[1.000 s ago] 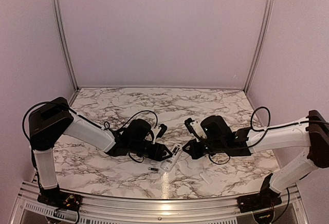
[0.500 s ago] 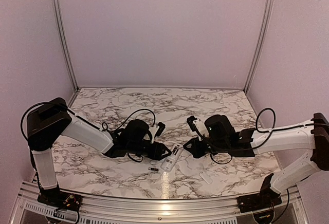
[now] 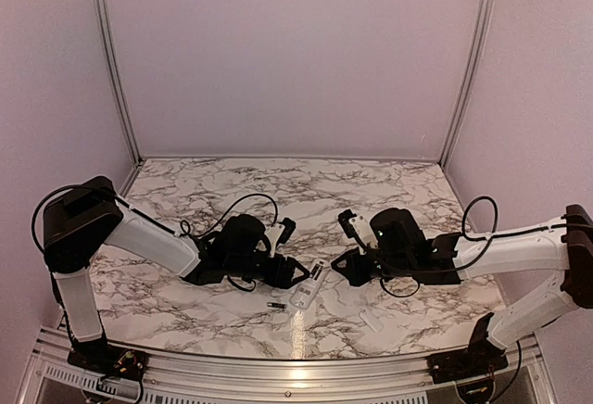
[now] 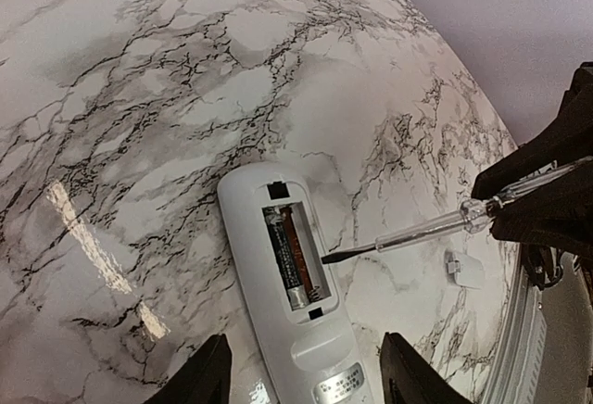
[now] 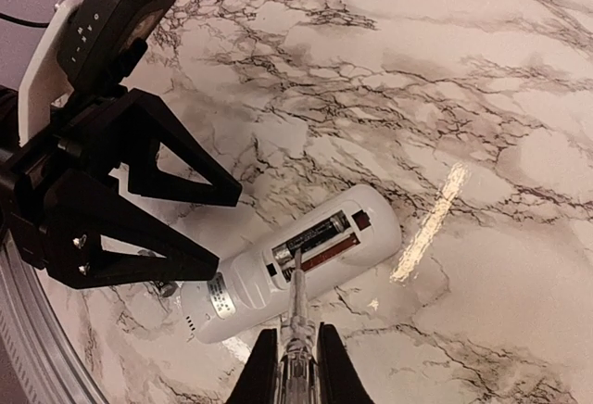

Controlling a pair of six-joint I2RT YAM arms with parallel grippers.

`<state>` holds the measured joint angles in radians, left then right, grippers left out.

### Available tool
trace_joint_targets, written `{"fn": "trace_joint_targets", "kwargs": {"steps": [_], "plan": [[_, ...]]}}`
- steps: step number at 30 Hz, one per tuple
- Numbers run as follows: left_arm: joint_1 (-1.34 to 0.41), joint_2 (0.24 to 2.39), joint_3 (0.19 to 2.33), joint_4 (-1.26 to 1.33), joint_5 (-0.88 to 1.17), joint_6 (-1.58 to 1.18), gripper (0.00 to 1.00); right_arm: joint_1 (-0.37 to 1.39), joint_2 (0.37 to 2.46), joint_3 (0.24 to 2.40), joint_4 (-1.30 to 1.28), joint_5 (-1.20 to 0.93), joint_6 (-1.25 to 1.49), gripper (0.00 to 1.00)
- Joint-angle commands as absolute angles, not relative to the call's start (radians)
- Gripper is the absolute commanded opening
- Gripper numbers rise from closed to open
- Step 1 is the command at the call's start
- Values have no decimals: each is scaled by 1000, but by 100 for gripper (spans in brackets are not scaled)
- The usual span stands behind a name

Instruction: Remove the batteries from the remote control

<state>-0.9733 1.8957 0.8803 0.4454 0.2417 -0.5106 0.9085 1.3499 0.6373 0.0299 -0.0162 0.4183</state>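
Progress about half: one slim dark cylindrical battery [image 3: 276, 305] out on marble table [image 3: 232, 191] at lower centre, second battery [image 4: 281, 254] in slim white remote control [image 3: 310, 286] recess, right gripper [image 5: 298, 358] pinching clear-handled screwdriver [image 4: 417, 234] at it, left gripper [image 5: 230, 234] spread around remote end

In the left wrist view, the near end of the remote control [image 4: 252, 265] is cut off by the bottom edge, and its label [image 4: 338, 387] cannot be read. The screwdriver [image 5: 296, 330] handle is cut off low in the right wrist view. From above, the battery [image 4: 281, 256] inside is seen as a small dark shape.
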Motion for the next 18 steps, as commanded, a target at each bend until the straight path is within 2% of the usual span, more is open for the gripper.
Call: {"fn": "trace_joint_targets", "kwargs": {"steps": [1,5,18], "plan": [[-977,1903,895,463,245,-498,56,900,1345,639,58,-5,421,0],[-977,1925,909,462,253,-500,52,900,1356,631,69,-5,424,0],[-977,1963,922,491,271,-503,50,900,1384,612,92,29,432,0]]}}
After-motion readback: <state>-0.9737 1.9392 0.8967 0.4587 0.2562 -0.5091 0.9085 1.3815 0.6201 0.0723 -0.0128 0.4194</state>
